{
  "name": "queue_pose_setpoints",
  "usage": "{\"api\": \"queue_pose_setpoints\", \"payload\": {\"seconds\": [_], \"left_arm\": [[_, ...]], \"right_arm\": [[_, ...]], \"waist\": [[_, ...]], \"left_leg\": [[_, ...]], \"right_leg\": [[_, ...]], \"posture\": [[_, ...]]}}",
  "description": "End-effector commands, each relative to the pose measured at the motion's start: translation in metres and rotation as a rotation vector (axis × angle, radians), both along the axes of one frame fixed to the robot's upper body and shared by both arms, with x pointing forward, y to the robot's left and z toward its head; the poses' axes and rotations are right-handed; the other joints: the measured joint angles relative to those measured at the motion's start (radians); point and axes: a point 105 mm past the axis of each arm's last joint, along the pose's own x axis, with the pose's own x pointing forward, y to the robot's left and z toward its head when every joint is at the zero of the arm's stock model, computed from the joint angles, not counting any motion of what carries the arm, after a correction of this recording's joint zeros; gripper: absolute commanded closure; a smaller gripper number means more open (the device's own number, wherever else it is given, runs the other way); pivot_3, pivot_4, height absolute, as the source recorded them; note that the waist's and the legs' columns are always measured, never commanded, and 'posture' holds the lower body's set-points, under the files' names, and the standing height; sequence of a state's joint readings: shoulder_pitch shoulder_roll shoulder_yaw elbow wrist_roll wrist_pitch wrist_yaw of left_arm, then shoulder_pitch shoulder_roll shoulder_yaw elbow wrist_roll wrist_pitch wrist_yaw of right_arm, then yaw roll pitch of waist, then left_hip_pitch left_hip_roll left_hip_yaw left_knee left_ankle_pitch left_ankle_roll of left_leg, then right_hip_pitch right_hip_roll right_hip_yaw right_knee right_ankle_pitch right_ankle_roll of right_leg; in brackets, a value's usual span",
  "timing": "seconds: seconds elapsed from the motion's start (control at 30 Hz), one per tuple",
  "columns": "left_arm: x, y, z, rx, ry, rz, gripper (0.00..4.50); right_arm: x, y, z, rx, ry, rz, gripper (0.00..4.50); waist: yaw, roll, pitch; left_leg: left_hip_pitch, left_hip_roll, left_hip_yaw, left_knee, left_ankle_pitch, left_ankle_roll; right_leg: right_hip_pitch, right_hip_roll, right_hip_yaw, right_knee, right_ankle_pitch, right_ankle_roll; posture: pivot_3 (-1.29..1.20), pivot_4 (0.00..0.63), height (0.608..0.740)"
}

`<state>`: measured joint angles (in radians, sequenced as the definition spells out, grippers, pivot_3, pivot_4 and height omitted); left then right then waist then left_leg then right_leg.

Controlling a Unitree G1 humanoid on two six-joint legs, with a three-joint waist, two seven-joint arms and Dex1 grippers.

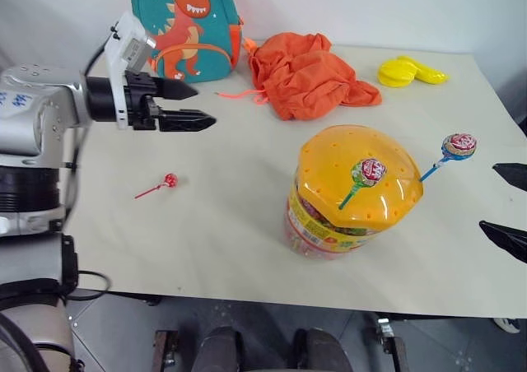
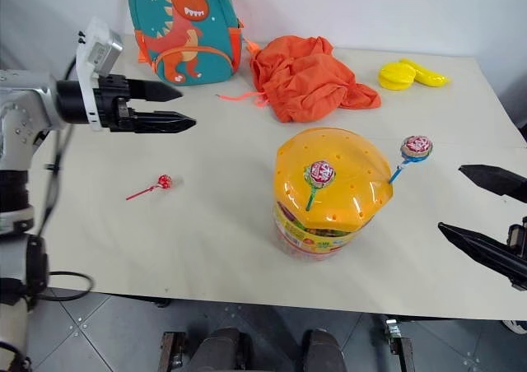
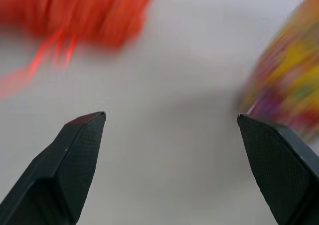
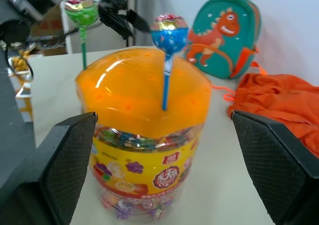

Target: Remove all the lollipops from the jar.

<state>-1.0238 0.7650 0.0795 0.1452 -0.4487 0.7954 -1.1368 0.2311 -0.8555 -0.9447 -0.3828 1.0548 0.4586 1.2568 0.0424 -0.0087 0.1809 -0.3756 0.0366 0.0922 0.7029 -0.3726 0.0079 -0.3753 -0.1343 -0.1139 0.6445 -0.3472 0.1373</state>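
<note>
Left claw [image 1: 196, 106] wide open, empty | right claw [image 2: 478, 203] likewise | we'd pinch light lollipops' [image 1: 368, 172] stiff sticks above jar [image 1: 356, 188].

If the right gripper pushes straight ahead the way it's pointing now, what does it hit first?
Probably the clear plastic jar with the domed orange lid: it sits squarely between the open right gripper fingers, with the blue-stick lollipop standing in the near side of the lid.

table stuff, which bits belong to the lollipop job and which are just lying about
Job: jar, green lollipop and blue lollipop stuck in its lid, red lollipop lying on the table.
Lying about: backpack, orange cloth, yellow thing.
</note>
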Motion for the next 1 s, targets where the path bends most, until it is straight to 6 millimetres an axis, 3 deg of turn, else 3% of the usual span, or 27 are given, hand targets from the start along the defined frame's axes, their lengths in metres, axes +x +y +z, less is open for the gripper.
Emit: {"api": "queue_pose_setpoints", "payload": {"seconds": [0.03, 0.17, 0.3, 0.43, 0.6, 0.8, 1.0], "left_arm": [[-0.023, -0.015, 0.016, -0.092, -0.179, -0.186, 0.02], [-0.044, -0.033, 0.010, -0.128, -0.274, -0.417, 0.02], [-0.059, -0.057, 0.002, -0.152, -0.262, -0.625, 0.02], [-0.070, -0.091, -0.009, -0.192, -0.230, -0.807, 0.02], [-0.081, -0.115, -0.008, -0.241, -0.203, -0.975, 0.02], [-0.083, -0.130, -0.015, -0.200, -0.131, -1.102, 0.02], [-0.086, -0.139, -0.027, -0.102, -0.070, -1.149, 0.02]], "right_arm": [[-0.007, -0.005, 0.002, 0.001, -0.036, -0.041, 0.00], [-0.010, -0.004, 0.002, 0.024, -0.046, -0.047, 0.00], [-0.017, -0.003, -0.001, 0.022, -0.040, -0.031, 0.00], [-0.022, 0.009, 0.000, 0.005, -0.052, 0.037, 0.00], [-0.029, 0.027, 0.001, -0.045, -0.073, 0.122, 0.00], [-0.043, 0.046, 0.004, -0.089, -0.077, 0.198, 0.00], [-0.043, 0.046, 0.003, -0.094, -0.079, 0.160, 0.00]], "waist": [[-0.002, 0.000, 0.000], [-0.005, 0.000, 0.000], [-0.003, 0.001, -0.001], [0.008, 0.001, -0.001], [0.004, 0.001, -0.001], [0.007, 0.001, -0.001], [0.008, 0.001, -0.001]], "left_leg": [[0.000, 0.000, 0.000, 0.000, 0.000, 0.000], [0.000, 0.000, 0.000, 0.000, 0.000, 0.000], [0.000, 0.000, 0.000, 0.000, 0.000, 0.000], [0.000, -0.001, 0.000, 0.002, 0.000, 0.001], [0.000, -0.001, 0.000, 0.002, -0.001, 0.001], [0.000, -0.001, 0.000, 0.003, -0.001, 0.001], [0.000, -0.001, 0.000, 0.003, -0.001, 0.002]], "right_leg": [[0.000, 0.000, 0.000, 0.000, 0.000, 0.000], [0.000, 0.000, 0.000, 0.000, 0.000, 0.000], [0.000, 0.000, 0.000, 0.000, 0.000, 0.000], [0.001, 0.000, 0.001, 0.000, 0.000, 0.000], [0.001, 0.000, 0.001, 0.000, 0.000, 0.000], [0.001, 0.000, 0.001, 0.000, 0.000, 0.000], [0.002, 0.000, 0.001, -0.001, 0.000, 0.000]], "posture": [[0.00, 0.150, 0.740], [0.00, 0.150, 0.740], [0.00, 0.150, 0.740], [0.00, 0.150, 0.740], [0.00, 0.150, 0.740], [0.00, 0.150, 0.740], [0.00, 0.150, 0.740]]}}
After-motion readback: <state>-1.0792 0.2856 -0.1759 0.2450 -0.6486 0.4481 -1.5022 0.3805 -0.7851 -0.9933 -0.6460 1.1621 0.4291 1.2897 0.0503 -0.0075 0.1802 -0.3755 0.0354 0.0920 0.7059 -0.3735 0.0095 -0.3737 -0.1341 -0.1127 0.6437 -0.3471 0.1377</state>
